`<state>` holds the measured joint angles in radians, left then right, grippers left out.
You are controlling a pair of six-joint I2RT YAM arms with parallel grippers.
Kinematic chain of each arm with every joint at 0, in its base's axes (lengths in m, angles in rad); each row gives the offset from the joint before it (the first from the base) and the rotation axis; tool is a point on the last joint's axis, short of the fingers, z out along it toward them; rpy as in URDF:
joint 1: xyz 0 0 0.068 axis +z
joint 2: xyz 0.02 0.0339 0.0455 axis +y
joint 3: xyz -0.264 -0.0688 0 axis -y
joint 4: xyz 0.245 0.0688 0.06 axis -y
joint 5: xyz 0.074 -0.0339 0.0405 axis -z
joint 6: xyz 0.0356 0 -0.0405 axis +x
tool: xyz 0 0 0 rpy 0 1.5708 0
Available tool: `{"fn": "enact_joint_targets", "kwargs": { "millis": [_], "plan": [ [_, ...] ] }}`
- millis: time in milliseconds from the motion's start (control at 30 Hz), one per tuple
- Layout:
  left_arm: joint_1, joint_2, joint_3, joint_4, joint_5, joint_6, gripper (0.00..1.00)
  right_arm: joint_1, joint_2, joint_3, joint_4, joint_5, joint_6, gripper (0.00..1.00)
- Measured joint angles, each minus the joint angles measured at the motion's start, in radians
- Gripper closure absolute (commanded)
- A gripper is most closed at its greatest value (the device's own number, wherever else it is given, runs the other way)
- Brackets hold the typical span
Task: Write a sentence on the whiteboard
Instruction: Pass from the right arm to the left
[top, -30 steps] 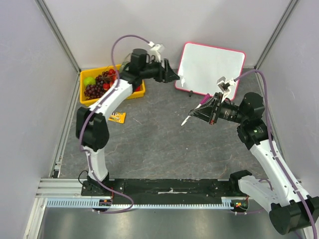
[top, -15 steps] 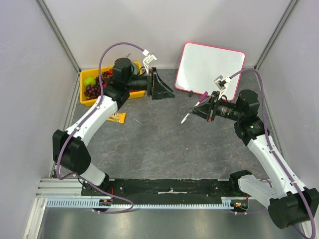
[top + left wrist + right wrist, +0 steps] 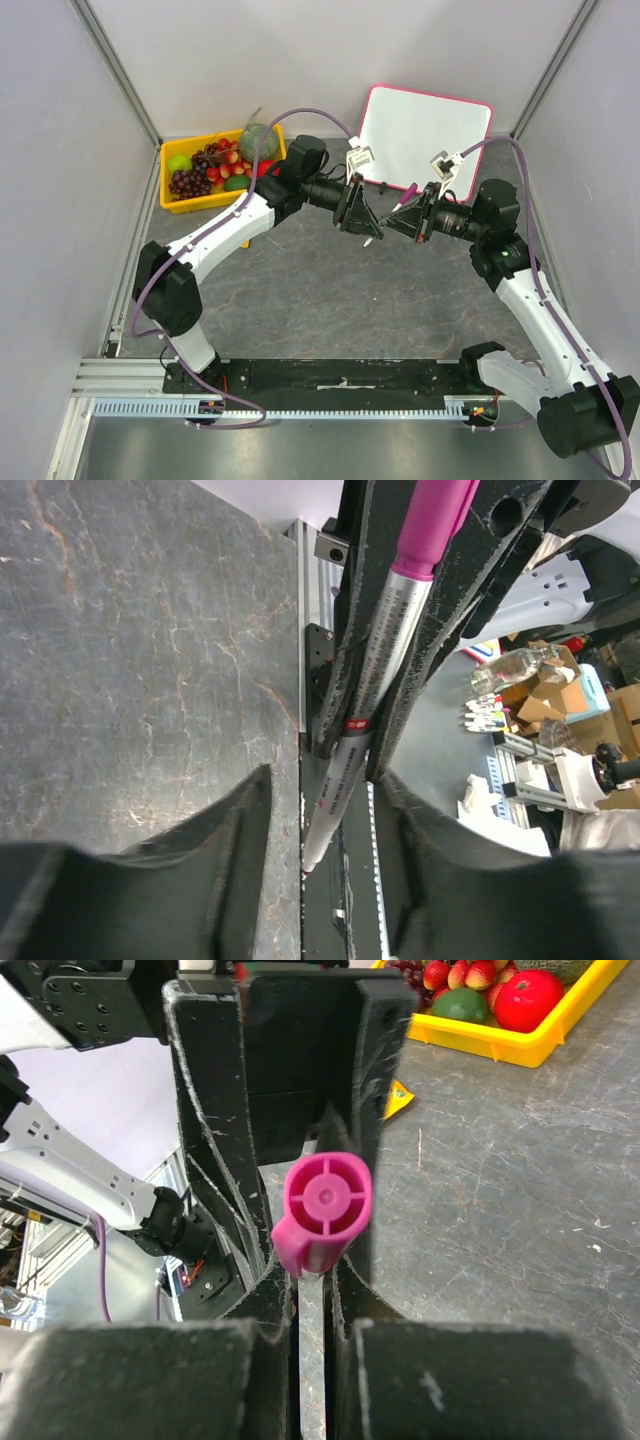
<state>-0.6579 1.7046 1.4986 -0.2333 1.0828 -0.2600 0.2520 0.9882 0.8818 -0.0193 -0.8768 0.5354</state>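
Top external view: the whiteboard point(image 3: 425, 135) lies in the upper right of centre, tilted a little, its glossy face bare. No line of the sentence shows on it (writing has not begun, by my reading).

Just below its lower left corner, the two arms meet nose to nose over the grey table point(image 3: 300, 290). The marker point(image 3: 388, 620) bridges them. The right gripper point(image 3: 312, 1320) has its fingers pressed together on the silvery barrel, with the magenta end pointing back at its own wrist camera.

The left gripper point(image 3: 325, 780) has its fingers apart, one on each side of the pale end of the marker and not yet pinching it. This looks like a second grip being lined up, either to brace the barrel or to take it over. Which one is meant I cannot tell.

The yellow fruit tray point(image 3: 170, 205) sits well apart in the upper left, out of the way.
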Motion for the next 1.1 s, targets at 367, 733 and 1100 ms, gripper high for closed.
{"fn": "enact_joint_targets", "kwargs": {
  "millis": [367,733,1100],
  "plan": [
    [-0.012,0.004,0.011,-0.055,0.035,0.087,0.98,-0.003,0.007,0.0,-0.005,0.021,0.035,0.89],
    [0.078,-0.006,-0.141,0.011,-0.023,0.025,0.98,-0.001,0.034,0.001,-0.029,0.086,0.027,0.14],
    [0.264,-0.164,-0.338,0.143,-0.108,-0.111,0.98,-0.001,0.157,0.03,-0.223,0.499,-0.046,0.07]
  ]
}}
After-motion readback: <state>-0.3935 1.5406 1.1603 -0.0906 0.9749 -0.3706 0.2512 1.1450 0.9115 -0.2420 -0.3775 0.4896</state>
